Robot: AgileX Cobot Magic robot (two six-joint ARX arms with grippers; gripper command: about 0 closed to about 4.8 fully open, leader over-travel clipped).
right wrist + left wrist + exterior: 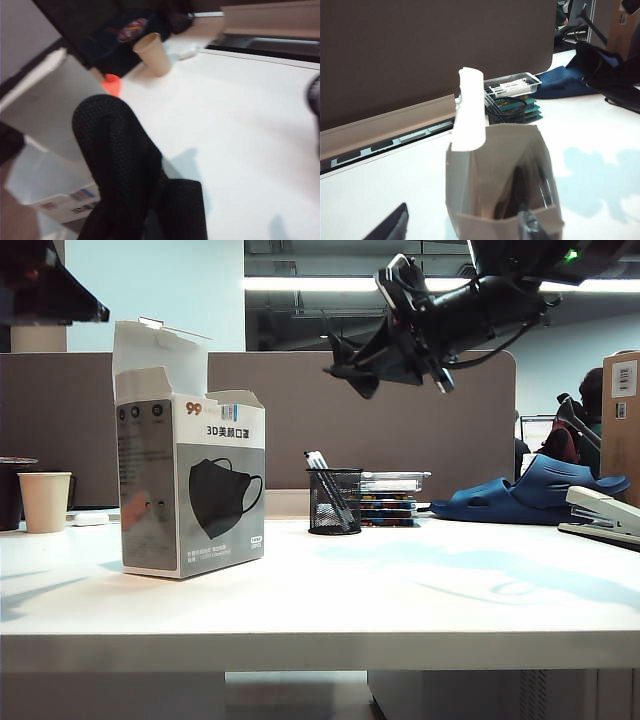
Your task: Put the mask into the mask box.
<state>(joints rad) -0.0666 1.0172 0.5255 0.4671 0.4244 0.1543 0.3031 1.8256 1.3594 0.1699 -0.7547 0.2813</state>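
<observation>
The mask box [190, 490] stands upright on the left of the white table [400, 580], top flaps up. In the left wrist view its open top [505, 185] shows dark contents inside. My left gripper [462, 231] is open just above it; one finger [390, 227] is off to the side of the carton and the other at the near flap. The black mask [120, 160] hangs from my right gripper [150, 225], which is shut on it. That gripper [352, 372] is high above the table, to the right of the box and pointing toward it.
A paper cup [45, 500] stands left of the box. Behind the table's middle are a mesh pen holder [333, 500] and stacked containers [390, 495]. A blue slipper [530, 495], a stapler [605, 515] and a brown carton [622, 420] are at the right. A partition runs along the back.
</observation>
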